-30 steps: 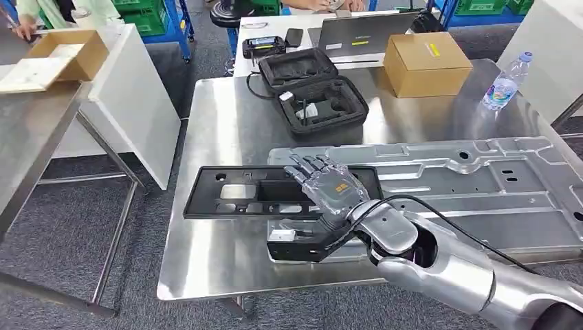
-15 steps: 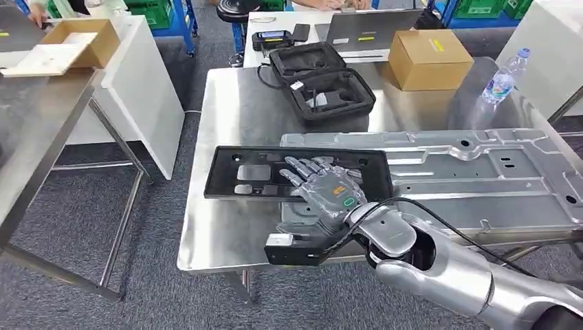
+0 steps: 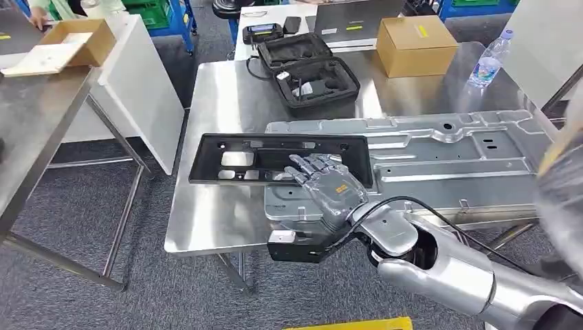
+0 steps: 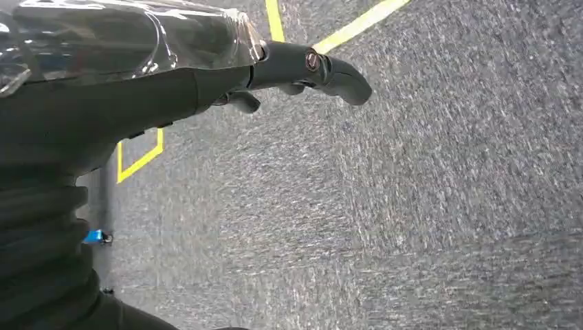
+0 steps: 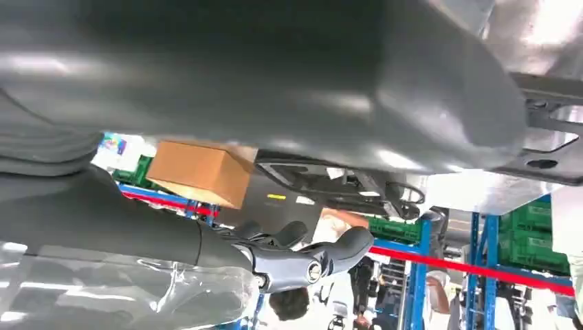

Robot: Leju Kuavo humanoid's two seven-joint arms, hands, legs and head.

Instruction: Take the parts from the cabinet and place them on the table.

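Black panel (image 3: 275,159) now sits in about the same place on the counter (image 3: 213,213) as a second ago, right robot hand (image 3: 328,187) spread flat above it, gripping nothing; placement looks near done.

I see a shiny brushed-metal desk (image 3: 220,227), a matt black plastic frame (image 3: 206,165), a dull grey metal panel (image 3: 440,165) and rough grey carpet (image 4: 412,206).
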